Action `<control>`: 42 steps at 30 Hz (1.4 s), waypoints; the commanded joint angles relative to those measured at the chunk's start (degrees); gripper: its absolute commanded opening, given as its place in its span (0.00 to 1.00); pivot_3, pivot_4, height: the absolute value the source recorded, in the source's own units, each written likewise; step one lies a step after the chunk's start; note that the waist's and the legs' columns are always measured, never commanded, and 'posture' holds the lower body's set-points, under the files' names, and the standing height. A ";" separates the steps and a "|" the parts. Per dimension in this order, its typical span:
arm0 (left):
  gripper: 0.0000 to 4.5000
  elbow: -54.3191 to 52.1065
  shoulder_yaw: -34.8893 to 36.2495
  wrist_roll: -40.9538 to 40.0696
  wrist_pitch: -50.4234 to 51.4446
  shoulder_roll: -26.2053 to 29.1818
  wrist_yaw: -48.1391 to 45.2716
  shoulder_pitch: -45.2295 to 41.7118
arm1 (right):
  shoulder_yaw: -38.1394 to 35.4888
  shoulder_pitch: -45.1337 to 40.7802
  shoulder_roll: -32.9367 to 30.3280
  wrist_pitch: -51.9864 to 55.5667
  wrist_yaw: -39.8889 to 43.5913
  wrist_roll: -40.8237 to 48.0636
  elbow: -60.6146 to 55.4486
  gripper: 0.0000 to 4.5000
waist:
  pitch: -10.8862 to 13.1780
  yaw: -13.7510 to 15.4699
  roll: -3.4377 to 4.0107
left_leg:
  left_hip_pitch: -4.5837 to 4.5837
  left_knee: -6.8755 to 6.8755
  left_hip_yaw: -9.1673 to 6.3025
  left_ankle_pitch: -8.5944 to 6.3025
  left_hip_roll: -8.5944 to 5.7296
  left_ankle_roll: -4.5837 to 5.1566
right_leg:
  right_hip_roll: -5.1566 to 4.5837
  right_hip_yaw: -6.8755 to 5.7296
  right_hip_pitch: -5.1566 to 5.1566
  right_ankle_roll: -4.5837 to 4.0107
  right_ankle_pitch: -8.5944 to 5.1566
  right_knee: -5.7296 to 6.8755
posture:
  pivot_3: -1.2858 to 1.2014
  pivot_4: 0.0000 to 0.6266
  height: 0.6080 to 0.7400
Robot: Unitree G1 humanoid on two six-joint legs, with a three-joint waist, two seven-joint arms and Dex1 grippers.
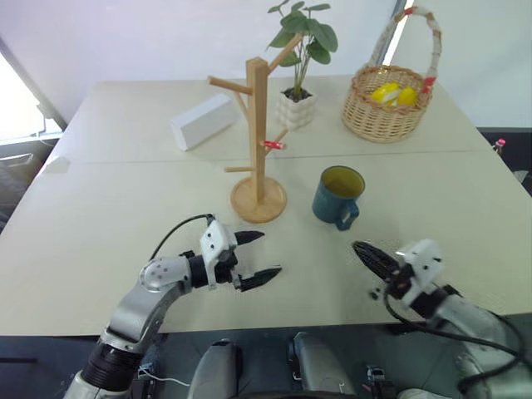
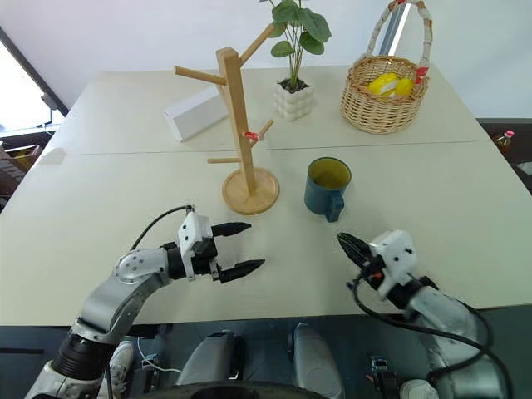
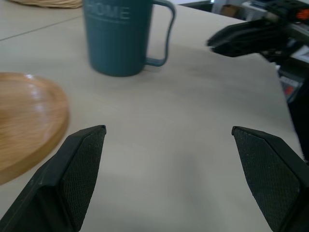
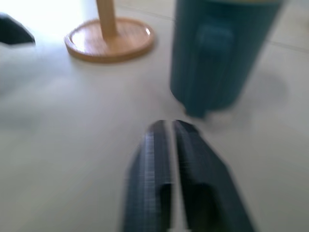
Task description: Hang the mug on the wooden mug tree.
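My head view: the table (image 1: 100, 241) carries the wooden mug tree (image 1: 259, 141) near its centre, upright on its base. The mug (image 1: 338, 196) stands upright at the tree's 3 o'clock, just beside the base, not touching it, handle toward me. At the tree's 10 o'clock lies a box (image 1: 202, 120); at its 12 to 1 o'clock, behind it, a potted plant (image 1: 298, 104); at 2 o'clock, farther right, a basket (image 1: 388, 104) with fruit (image 1: 394, 94) inside. My left gripper (image 1: 255, 258) sits at the tree's 6 o'clock, my right gripper (image 1: 371, 259) at the mug's 5 o'clock
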 commanded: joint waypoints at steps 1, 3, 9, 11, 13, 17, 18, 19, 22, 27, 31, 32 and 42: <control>1.00 -3.64 -1.57 -0.68 -0.46 1.05 -2.40 -0.17 | 3.13 -3.27 2.50 -2.62 -4.10 -5.68 3.37 0.01 | 0.02 0.12 -0.07 | -0.01 0.00 -0.01 0.00 0.00 0.00 | 0.00 -0.01 0.00 0.00 0.00 -0.01 | 0.52 0.24 1.00; 1.00 -4.28 -2.07 -0.10 -0.39 1.58 -2.77 -0.02 | 4.09 -5.49 4.74 -3.18 -5.71 -6.34 5.37 0.01 | 0.02 0.07 -0.06 | -0.03 0.00 -0.02 0.00 -0.01 0.00 | -0.01 -0.02 0.00 0.00 0.00 -0.02 | 0.52 0.24 1.00; 1.00 -3.84 -1.69 0.00 -0.63 1.05 -1.47 -0.46 | 4.53 -10.62 7.89 -4.33 -9.00 -8.77 9.63 0.01 | 0.03 0.04 -0.05 | -0.05 -0.01 -0.02 0.00 -0.02 0.00 | -0.02 -0.02 -0.03 0.00 0.00 -0.02 | 0.52 0.24 1.00; 1.00 -3.39 -1.55 0.21 -0.86 0.85 -1.12 -0.85 | 3.93 -11.43 8.04 -4.73 -9.44 -8.87 10.72 0.01 | 0.03 0.07 -0.05 | -0.05 -0.01 -0.02 0.00 -0.02 0.00 | -0.02 -0.02 -0.02 0.01 0.00 -0.01 | 0.52 0.24 1.00; 1.00 -3.22 -1.51 0.22 -0.88 0.75 -0.96 -1.07 | 3.47 -11.59 8.03 -5.02 -9.47 -8.66 11.11 0.01 | 0.03 0.03 -0.05 | -0.05 -0.01 -0.02 0.00 -0.02 0.00 | -0.02 -0.03 -0.02 0.01 0.00 -0.01 | 0.52 0.24 1.00; 1.00 -3.24 -1.54 -0.03 -0.83 0.61 -0.85 -0.93 | 1.96 -10.81 7.45 -5.89 -9.80 -8.80 11.28 0.01 | 0.03 -0.03 -0.05 | -0.05 -0.01 -0.01 0.00 -0.03 0.00 | -0.01 -0.03 -0.02 0.01 0.00 -0.01 | 0.52 0.24 1.00; 1.00 -3.23 -1.55 -0.06 -0.83 0.59 -0.88 -0.91 | 1.34 -10.74 7.40 -6.00 -10.14 -8.80 11.36 0.01 | 0.03 -0.03 -0.05 | -0.05 -0.01 -0.01 0.00 -0.03 0.00 | -0.01 -0.03 -0.02 0.01 0.01 -0.01 | 0.52 0.24 1.00; 1.00 -3.22 -1.56 -0.09 -0.84 0.57 -0.90 -0.90 | 0.68 -10.73 7.46 -6.04 -10.51 -8.65 11.47 0.01 | 0.03 -0.04 -0.05 | -0.04 -0.01 -0.01 0.00 -0.02 0.00 | -0.01 -0.03 -0.02 0.01 0.01 0.00 | 0.52 0.24 1.00; 1.00 -3.22 -1.55 -0.19 -0.84 0.56 -0.91 -0.91 | -0.46 -10.82 7.56 -5.94 -11.11 -8.57 11.66 0.01 | 0.03 -0.04 -0.05 | -0.03 0.00 -0.01 0.00 -0.03 0.00 | 0.00 -0.03 -0.01 0.01 0.01 0.01 | 0.52 0.24 1.00; 1.00 -3.36 -1.62 -0.45 -0.63 0.07 -0.57 -0.91 | -1.52 -10.34 7.12 -5.62 -11.72 -9.41 11.88 0.01 | 0.03 -0.05 -0.05 | -0.02 0.00 -0.01 0.00 -0.03 0.00 | 0.00 -0.03 -0.01 0.01 0.01 0.02 | 0.52 0.24 1.00; 1.00 -3.22 -1.68 -0.42 -0.49 -0.21 -0.59 -1.28 | -1.40 -8.85 6.63 -5.28 -10.80 -9.08 10.45 0.01 | 0.03 -0.01 -0.04 | -0.02 0.00 -0.01 0.00 -0.03 0.00 | 0.00 -0.03 -0.01 0.01 0.01 0.02 | 0.52 0.24 1.00; 1.00 -3.12 -1.72 -0.35 -0.52 -0.26 -0.60 -1.39 | -0.95 -7.83 6.07 -5.26 -9.67 -8.91 9.72 0.06 | 0.03 0.01 -0.05 | -0.02 0.00 -0.01 0.00 -0.03 0.00 | 0.00 -0.03 -0.01 0.01 0.01 0.02 | 0.52 0.24 1.00; 1.00 -2.34 -1.82 0.06 -1.77 -0.47 -1.00 -2.10 | -2.54 -4.37 9.41 -5.32 -16.30 -11.23 6.21 0.84 | 0.02 -0.14 -0.03 | 0.02 0.00 0.00 0.00 -0.03 0.00 | 0.01 0.00 0.00 0.01 0.01 0.05 | 0.52 0.24 1.00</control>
